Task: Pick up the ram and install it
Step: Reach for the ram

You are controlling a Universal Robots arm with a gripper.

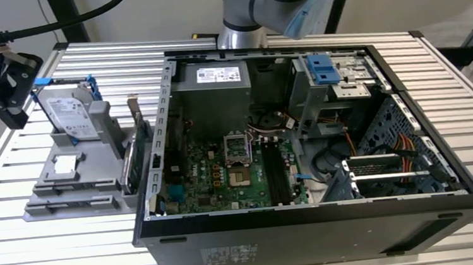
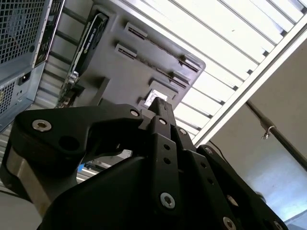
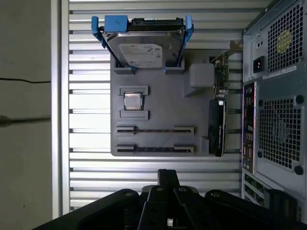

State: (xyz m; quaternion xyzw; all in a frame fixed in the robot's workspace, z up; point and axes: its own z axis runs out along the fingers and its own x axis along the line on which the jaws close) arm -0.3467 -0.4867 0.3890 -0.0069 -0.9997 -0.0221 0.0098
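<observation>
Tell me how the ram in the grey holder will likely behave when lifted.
The ram stands on its thin edge in a slot of the grey holder, so it probably lifts straight out but could tilt if nudged sideways. Being so thin, it is likely light, stiff, yet fragile.

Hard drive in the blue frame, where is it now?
In the exterior view, the hard drive stands at the far end of the grey holder, to the exterior view's left of the open computer case.
</observation>
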